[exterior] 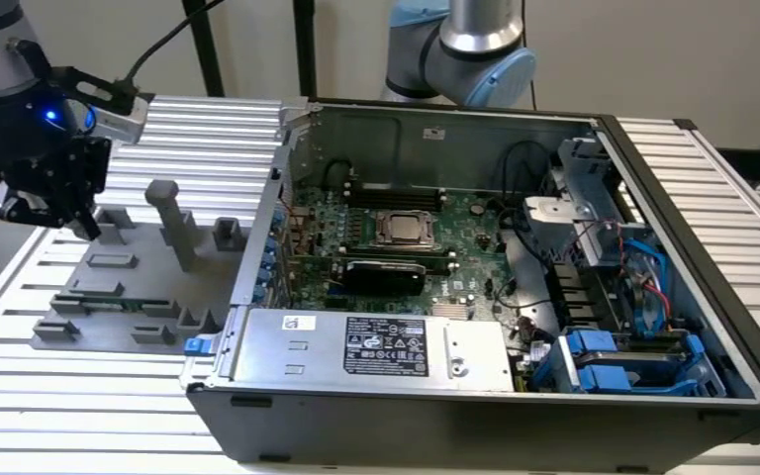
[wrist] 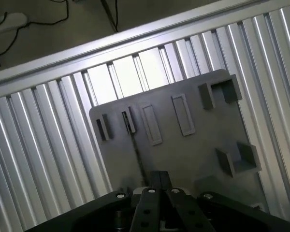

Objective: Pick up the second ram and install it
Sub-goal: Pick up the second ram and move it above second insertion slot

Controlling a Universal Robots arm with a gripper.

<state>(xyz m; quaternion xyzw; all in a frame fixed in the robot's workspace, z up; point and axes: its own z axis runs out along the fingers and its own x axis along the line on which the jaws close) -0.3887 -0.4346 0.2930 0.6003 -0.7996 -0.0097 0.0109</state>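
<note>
Thin green ram stick [exterior: 107,301] on edge between grey fixture blocks [exterior: 60,331]

So the claw [exterior: 47,220] is hanging over the grey fixture plate [exterior: 130,282] on the ribbed table [exterior: 63,396], over at the exterior view's left. The green second ram [exterior: 110,301] sits in its holder near the plate's front, below the claw. Next to the plate is the open PC case [exterior: 486,435], with the silver processor [exterior: 407,230] mid-board and the power supply [exterior: 380,346] up front.
</note>
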